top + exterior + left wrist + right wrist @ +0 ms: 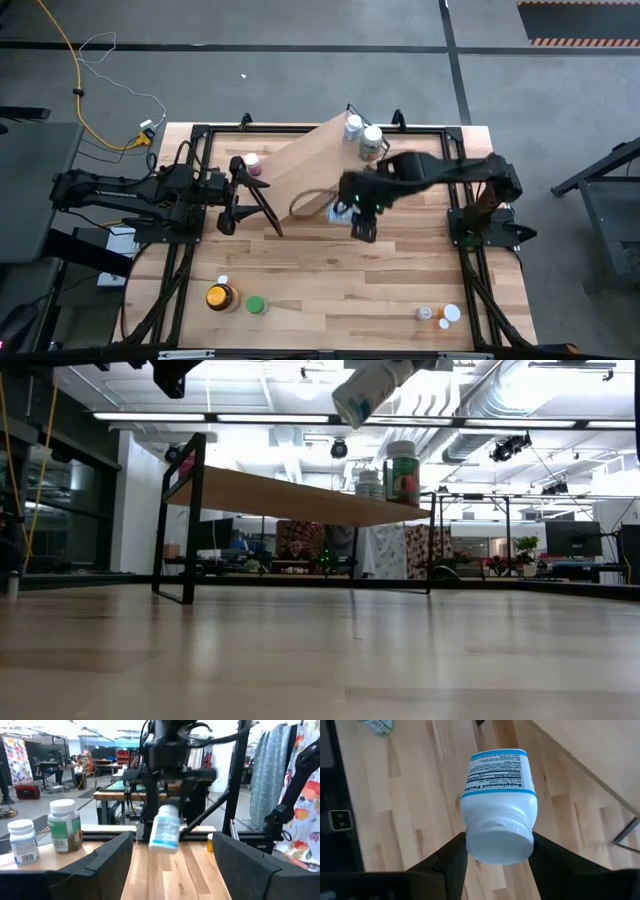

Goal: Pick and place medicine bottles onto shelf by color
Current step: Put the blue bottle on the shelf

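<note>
The right arm reaches in from the table's (330,285) right side to its middle, its gripper (497,847) raised well above the table with its fingers (445,862) clamped on a white bottle (500,812). The left arm lies along the table's left side, its gripper (255,200) spread and holding nothing.

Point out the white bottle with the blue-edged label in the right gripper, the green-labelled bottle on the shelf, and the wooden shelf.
White blue-labelled bottle (497,805): right wrist view, label.
Green-labelled white-capped bottle (403,480): low view, label.
Light-wood shelf (290,497): low view, board's underside.
</note>
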{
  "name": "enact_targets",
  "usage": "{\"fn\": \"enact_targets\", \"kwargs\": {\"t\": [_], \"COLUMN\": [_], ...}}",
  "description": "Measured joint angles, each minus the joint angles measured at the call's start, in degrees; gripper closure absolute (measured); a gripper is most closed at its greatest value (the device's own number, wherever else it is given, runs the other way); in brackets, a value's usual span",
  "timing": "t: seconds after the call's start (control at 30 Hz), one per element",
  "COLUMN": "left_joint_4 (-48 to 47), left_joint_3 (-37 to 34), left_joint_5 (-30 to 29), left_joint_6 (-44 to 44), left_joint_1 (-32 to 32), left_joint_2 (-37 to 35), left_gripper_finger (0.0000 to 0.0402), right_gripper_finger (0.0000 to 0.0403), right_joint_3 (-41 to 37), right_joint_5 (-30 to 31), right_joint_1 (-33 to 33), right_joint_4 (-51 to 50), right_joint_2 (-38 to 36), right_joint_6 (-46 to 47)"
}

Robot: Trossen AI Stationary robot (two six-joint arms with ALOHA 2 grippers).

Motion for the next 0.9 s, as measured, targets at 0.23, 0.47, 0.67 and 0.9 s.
{"fn": "enact_targets", "kwargs": {"t": [0.23, 0.47, 0.67, 0.9], "left_joint_4": [4.92, 11.83, 12.79, 15.15], "left_joint_3": [0.00, 0.00, 0.00, 0.00], "left_joint_5": [0.02, -0.47, -5.22, -15.70], "left_joint_6": [2.82, 17.43, 26.95, 35.80], "left_joint_1": [-2.84, -7.87, -10.97, -14.23], "left_joint_2": [6.20, 13.74, 15.99, 17.03], "left_gripper_finger": [0.0141, 0.0141, 0.0141, 0.0141], "right_gripper_finger": [0.0228, 0.0228, 0.0228, 0.0228], "right_joint_3": [-0.02, -1.95, -20.79, -46.71], "right_joint_5": [6.58, 12.39, 10.65, 9.91], "right_joint_1": [5.91, 8.01, 8.60, 8.57], "right_joint_4": [1.55, 4.03, 16.74, 55.02], "right_joint_2": [-0.02, -0.50, -8.48, -24.62], "right_joint_6": [3.36, 5.77, 9.88, 11.25]}}
